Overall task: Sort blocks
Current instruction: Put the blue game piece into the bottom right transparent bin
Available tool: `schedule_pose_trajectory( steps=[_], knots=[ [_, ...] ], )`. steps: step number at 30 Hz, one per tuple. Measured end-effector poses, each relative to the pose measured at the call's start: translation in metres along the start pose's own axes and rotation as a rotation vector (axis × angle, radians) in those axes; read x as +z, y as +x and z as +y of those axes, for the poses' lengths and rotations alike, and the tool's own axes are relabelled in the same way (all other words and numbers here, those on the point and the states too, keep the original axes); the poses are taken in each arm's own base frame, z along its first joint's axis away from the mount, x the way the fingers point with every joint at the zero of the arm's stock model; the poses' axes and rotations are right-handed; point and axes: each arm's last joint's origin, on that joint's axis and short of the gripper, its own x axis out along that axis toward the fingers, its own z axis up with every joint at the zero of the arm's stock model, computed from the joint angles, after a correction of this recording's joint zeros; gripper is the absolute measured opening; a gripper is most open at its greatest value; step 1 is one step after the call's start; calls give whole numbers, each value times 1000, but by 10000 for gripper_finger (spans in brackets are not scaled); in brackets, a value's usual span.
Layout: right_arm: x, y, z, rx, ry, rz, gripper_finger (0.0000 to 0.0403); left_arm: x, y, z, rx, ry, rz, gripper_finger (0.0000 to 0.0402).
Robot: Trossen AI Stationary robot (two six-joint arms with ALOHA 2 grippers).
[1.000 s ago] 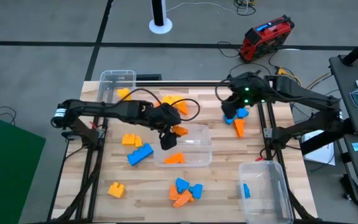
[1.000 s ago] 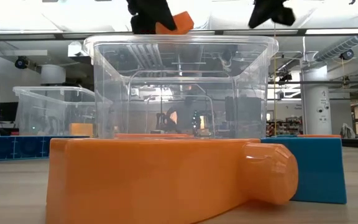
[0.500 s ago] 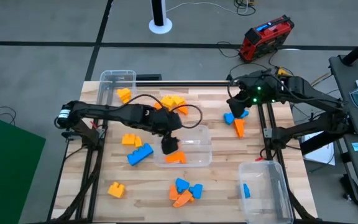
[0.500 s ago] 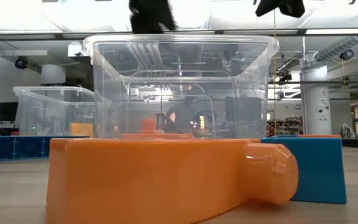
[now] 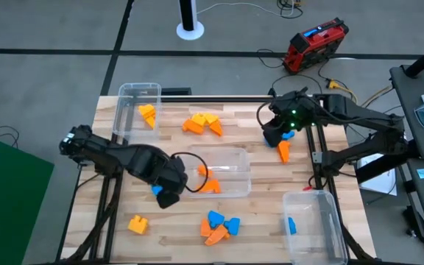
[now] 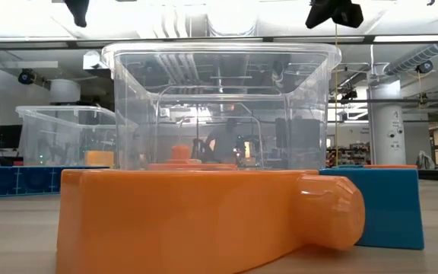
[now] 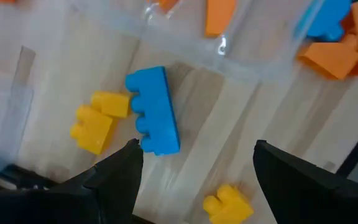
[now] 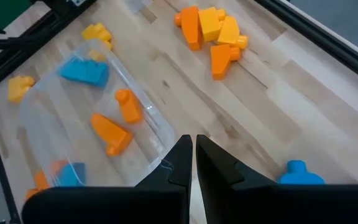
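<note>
Swinging off the middle bin, the left gripper has left its orange block behind — two orange pieces now lie inside that clear tub — and hangs over the wood to the left of the bin. Its fingers are spread wide and empty, and the blue brick sits on the wood just ahead of the gap between them, a yellow block touching its side. Nearest the front edge of the table, a lone yellow piece lies well apart to the left, and a mixed blue-and-orange cluster crowds the centre front; the low view is filled by one big orange block from that heap. Bare wood lies open to the left of the blue brick, while the bin wall hems it in on the right. At front right a second bin holds one blue piece. Farther back, the right gripper has edged back left over the blue block near the right rail — its fingers pressed together, nothing between them. An orange wedge lies beside it. At the far edge sits an orange-yellow pile, and the far-left bin holds a yellow block.
</note>
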Motion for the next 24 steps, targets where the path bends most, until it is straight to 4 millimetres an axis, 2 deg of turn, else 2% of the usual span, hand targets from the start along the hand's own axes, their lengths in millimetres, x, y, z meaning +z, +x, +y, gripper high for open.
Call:
schedule_pose_trajectory(
  steps=[6,12,18,24],
  knots=[
    [0,1,1,0,-8,4,13,-15,10,6,-50,-65,-10,271],
    [0,2,1,-3,-8,5,13,-42,32,32,-94,-145,-42,265],
    [2,10,1,-50,9,2,13,-66,76,55,-138,-221,-75,260],
    [4,24,3,-75,52,26,13,-81,125,72,-22,-351,5,261]
  ],
)
